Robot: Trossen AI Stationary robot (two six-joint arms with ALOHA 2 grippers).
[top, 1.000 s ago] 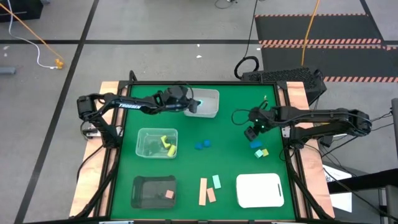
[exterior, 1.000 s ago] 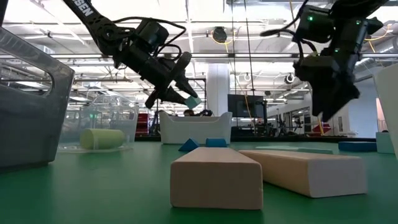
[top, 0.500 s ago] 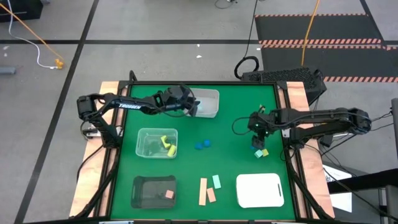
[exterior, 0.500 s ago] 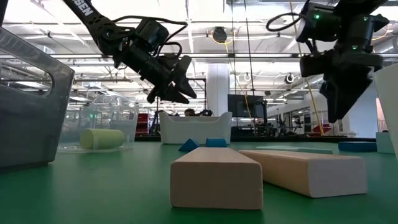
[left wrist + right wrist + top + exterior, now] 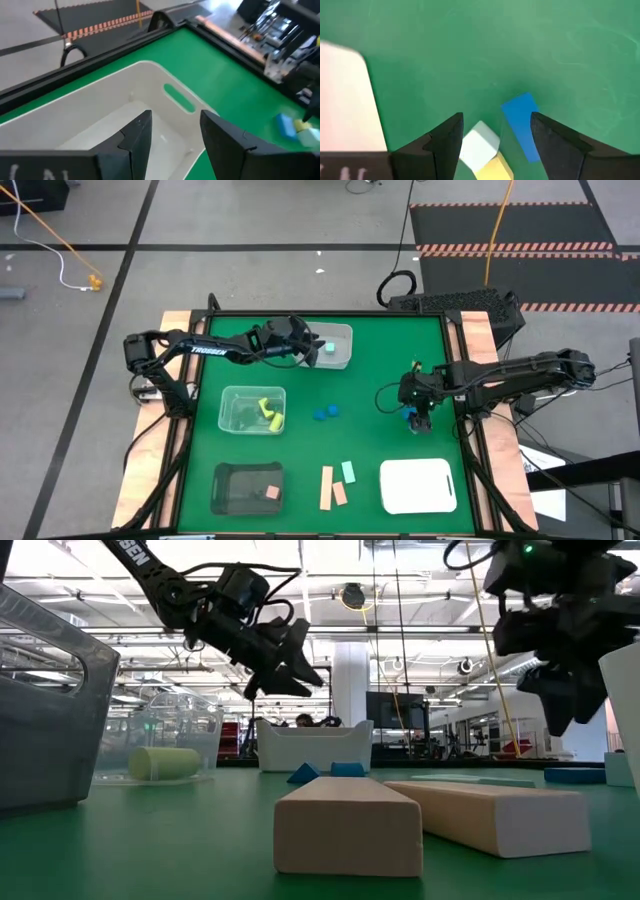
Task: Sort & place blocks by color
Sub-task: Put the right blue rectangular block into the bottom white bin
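My left gripper (image 5: 312, 350) (image 5: 172, 135) is open above the white tray (image 5: 340, 340) (image 5: 150, 80) at the far edge. One mint green block (image 5: 328, 351) lies in that tray. My right gripper (image 5: 420, 420) (image 5: 495, 135) is open and points down over a small cluster near the right edge: a blue block (image 5: 521, 124), a pale mint cube (image 5: 480, 143) and a yellow block (image 5: 496, 169), all lying on the mat. The fingers stand on either side of the cluster without touching it. In the high view the gripper hides most of the cluster.
A clear tray (image 5: 228, 423) holds yellow blocks (image 5: 268, 412). A dark tray (image 5: 230, 490) holds a tan-pink block (image 5: 271, 493). Blue blocks (image 5: 323, 413) lie mid-table. Two tan-pink bars (image 5: 331, 489) and a mint bar (image 5: 348, 472) lie near the near edge, beside a white tray (image 5: 418, 485).
My left gripper has let go of the mint green block it held above the white tray, and the block now lies in the tray. My right gripper has moved toward the table's near and right edges and now stands over the blue, mint and yellow cluster.
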